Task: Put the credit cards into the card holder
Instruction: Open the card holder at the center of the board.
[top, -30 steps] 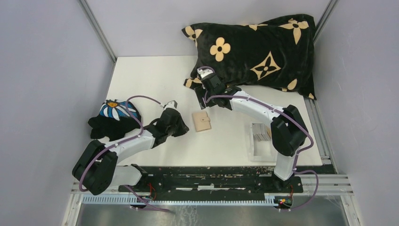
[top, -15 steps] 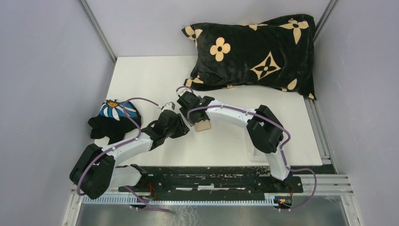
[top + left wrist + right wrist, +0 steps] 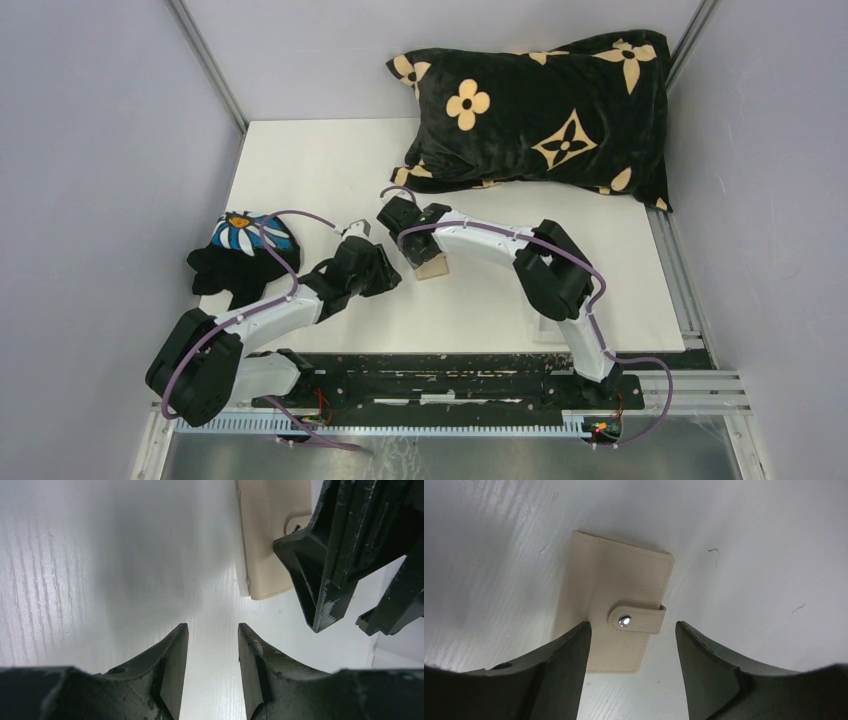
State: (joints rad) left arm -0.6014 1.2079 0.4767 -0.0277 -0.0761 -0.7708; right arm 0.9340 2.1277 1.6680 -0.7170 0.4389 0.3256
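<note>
right gripper [image 3: 631, 630] hangs just above the closed tan card holder [image 3: 614, 580], jaws spread wide and empty, 1 finger over the holder's 9 o'clock edge, the other beyond its 3 o'clock edge. the holder lies flat on the white table [image 3: 320, 170], snap tab fastened. left gripper [image 3: 212, 630], at the holder's 9 o'clock in the top view, is part open, holding nothing.
</note>
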